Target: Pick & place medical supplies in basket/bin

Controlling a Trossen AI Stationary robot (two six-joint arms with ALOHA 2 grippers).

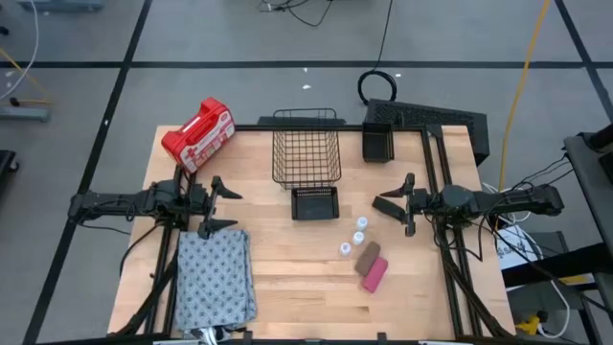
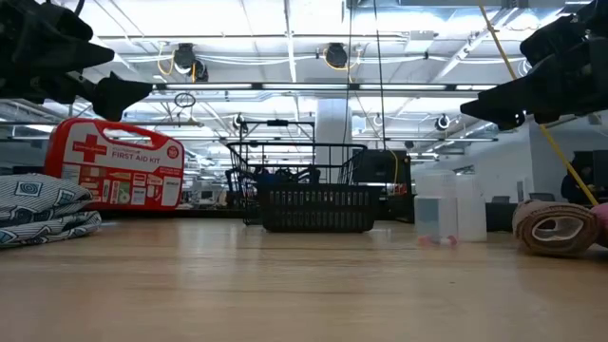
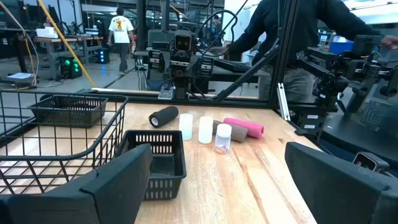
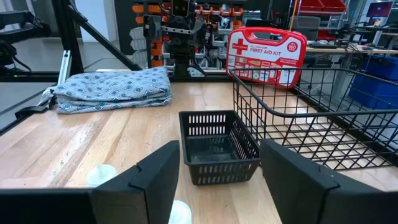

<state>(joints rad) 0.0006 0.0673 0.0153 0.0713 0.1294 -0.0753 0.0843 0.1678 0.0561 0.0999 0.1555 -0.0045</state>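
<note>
- Nothing sits in the basket (image 1: 306, 153) yet, so I think the picking up is only about to start.
- The left gripper (image 1: 218, 204) hangs above the table, just past the top edge of the cloth (image 1: 215, 279). Its fingers are wide open and hold nothing.
- The right gripper (image 1: 395, 204) hangs over a black roll near the vials (image 1: 354, 236). Its fingers are partly open and hold nothing.
- A good way to grab the cloth is to come straight down on its near edge and pinch a thick fold, so it does not slip out.
- For a vial, the fingers should close gently on its round sides, one on each side, or it may roll away or tip.
- The cloth is soft and folded, grey with a small dotted pattern. It lies flat at the left front of the table.
- The three vials are tiny, white and round. They stand close together near the middle right.
- The brown roll (image 1: 367, 256) and the pink roll (image 1: 374, 275) lie side by side, just below the vials.
- The basket is black wire with holes you can see through. It stands at the back middle.
- A small black bin (image 1: 314, 203) sits just in front of it.
- A red first aid box (image 1: 198, 134) rests at the back left corner.
</note>
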